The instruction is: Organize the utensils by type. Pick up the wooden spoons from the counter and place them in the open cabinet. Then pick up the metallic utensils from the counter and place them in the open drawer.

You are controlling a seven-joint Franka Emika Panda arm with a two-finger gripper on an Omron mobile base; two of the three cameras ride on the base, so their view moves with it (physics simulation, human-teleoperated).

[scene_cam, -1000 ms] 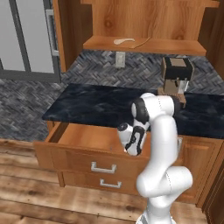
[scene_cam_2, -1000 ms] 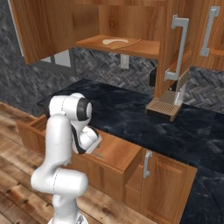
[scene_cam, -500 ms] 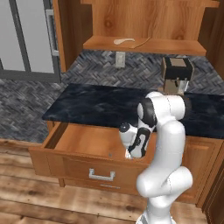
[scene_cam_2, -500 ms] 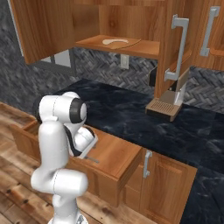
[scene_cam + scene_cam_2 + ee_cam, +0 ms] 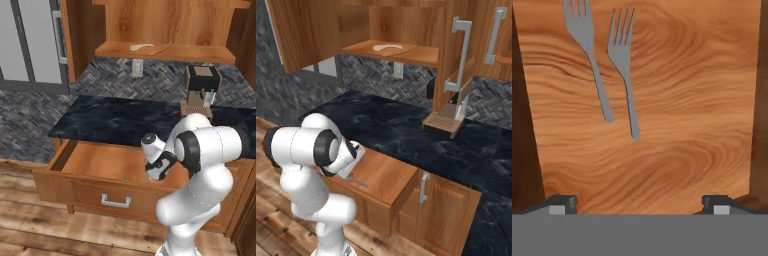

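Below the gripper [image 5: 637,202], two grey forks are lying flat on the drawer [image 5: 95,162] bottom, side by side but not touching: the left fork [image 5: 587,55] and the right fork [image 5: 624,70]. Seen from the hand camera, their long axes are running nearly parallel, tines pointing away from the fingertips [image 5: 562,204] and handles pointing back toward them, each slightly slanted. Both are sitting ahead of the fingertips and somewhat toward the left one, well clear of either pad. The jaws are standing wide apart and are gripping nothing.

From the base cameras, the hand [image 5: 159,162] is hanging over the right part of the open drawer, and a thin grey piece [image 5: 357,182] is showing on the wood just beside it. Up in the cabinet [image 5: 165,50], the pale spoon [image 5: 141,47] is lying on the shelf with the thinner brown one [image 5: 162,48] close by it. No utensil is showing on the counter [image 5: 120,117].

Judging from this, everything is looking sorted, so the coming move is probably a plain lift out of the drawer, with the forks lying safely ahead of the fingers.
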